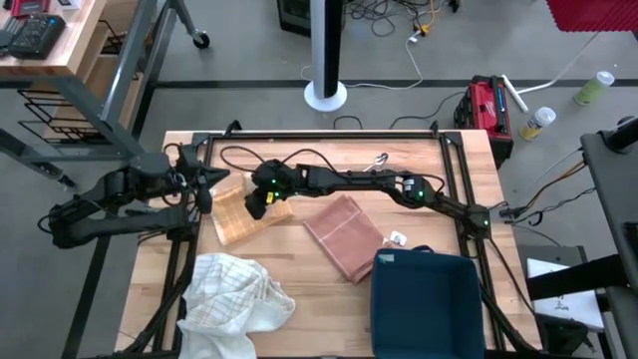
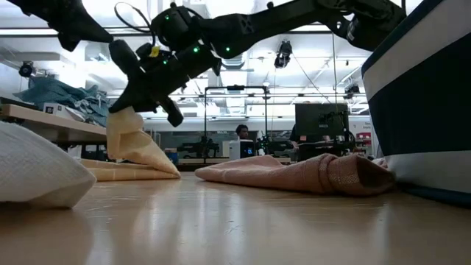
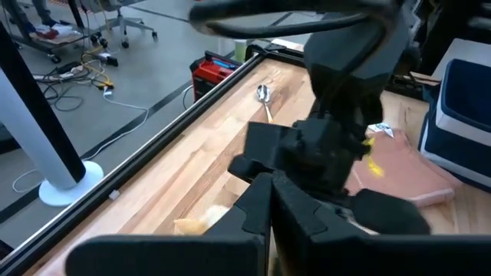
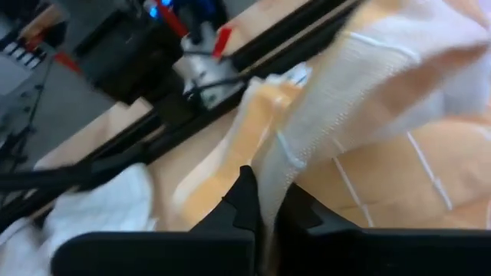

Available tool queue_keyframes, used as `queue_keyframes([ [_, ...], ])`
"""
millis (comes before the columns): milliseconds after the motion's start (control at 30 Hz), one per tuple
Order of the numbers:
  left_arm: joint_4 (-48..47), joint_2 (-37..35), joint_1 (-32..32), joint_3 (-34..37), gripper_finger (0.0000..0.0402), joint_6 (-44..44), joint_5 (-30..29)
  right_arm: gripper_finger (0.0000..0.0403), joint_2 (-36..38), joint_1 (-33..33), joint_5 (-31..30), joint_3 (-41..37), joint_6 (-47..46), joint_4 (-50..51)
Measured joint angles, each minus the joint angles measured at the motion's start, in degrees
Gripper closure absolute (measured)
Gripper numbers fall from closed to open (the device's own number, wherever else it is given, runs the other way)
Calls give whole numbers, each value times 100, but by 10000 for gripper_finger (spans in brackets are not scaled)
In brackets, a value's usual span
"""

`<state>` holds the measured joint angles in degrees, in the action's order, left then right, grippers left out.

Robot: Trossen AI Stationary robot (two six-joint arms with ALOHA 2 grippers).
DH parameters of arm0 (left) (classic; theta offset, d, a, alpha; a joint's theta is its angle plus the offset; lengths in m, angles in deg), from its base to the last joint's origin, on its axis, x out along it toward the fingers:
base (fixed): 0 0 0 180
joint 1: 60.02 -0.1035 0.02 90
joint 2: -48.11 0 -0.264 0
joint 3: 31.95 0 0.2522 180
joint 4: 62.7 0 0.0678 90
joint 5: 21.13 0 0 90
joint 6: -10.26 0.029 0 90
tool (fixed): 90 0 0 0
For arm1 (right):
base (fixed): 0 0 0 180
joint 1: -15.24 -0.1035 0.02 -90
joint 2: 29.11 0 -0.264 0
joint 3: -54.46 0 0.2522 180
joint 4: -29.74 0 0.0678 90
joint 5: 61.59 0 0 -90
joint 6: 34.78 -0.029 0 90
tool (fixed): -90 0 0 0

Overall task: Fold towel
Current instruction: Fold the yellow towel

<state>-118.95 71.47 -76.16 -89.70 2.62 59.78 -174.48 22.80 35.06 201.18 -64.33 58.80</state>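
A: Towel [image 1: 239,212], yellow-orange with pale lines, is seen on the wooden surface [image 1: 329,289] at its left rear part, one edge lifted clear while the rest lies flat.

B: By what is that edge held?

A: It is pinched by the right gripper [image 1: 257,202], whose arm is stretched across from the right side; the jaws are closed on the cloth, as is shown in the right wrist view, where the fabric is drawn up between the dark fingers [image 4: 244,201]. From table height, the raised corner is seen hanging in a peak below the gripper [image 2: 151,92].

B: And the left gripper [image 1: 206,182]?

A: It is held just beside the towel's left edge, jaws shut, with nothing seen gripped.

B: What else is laid out?

A: A folded pink cloth [image 1: 344,235] is placed near the middle, a crumpled white cloth [image 1: 234,295] at the front left, a dark blue bin [image 1: 427,304] at the front right, and a spoon [image 1: 381,160] near the rear edge.
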Motion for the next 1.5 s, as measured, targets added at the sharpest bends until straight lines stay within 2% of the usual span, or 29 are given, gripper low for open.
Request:
queue_keyframes([
  [67, -1, 23, 0, 10, 401, 0, -1, 377, -10, -1, -165, -6, -46, -183],
  [333, 7, 235, 0, 20, 401, -9, 0, 268, -6, -59, -124, -70, -14, -366],
  [567, 25, 546, 0, 20, 401, -13, 0, 222, -6, -110, -5, -80, 294, -360],
  [700, 22, 720, 0, 20, 401, -15, 3, 218, -6, -107, 1, -35, 360, -216],
  [900, -5, 1107, 39, 90, 402, -44, 309, 225, -1, -100, 113, 80, 1001, 776],
  [1100, -7, 1826, 59, 80, 402, -63, 37, 238, 16, -248, 121, 70, 2918, 1825],
  [1233, -30, 2199, 59, 72, 402, -62, -19, 247, 15, -438, 101, -92, 3776, 1820],
  [1400, -127, 2590, 77, -21, 402, 215, 1019, 256, 14, -586, -62, -309, 4244, 1946],
  [1500, -168, 2842, 109, -37, 402, 195, 840, 263, 14, -559, -71, -393, 4310, 2186],
])
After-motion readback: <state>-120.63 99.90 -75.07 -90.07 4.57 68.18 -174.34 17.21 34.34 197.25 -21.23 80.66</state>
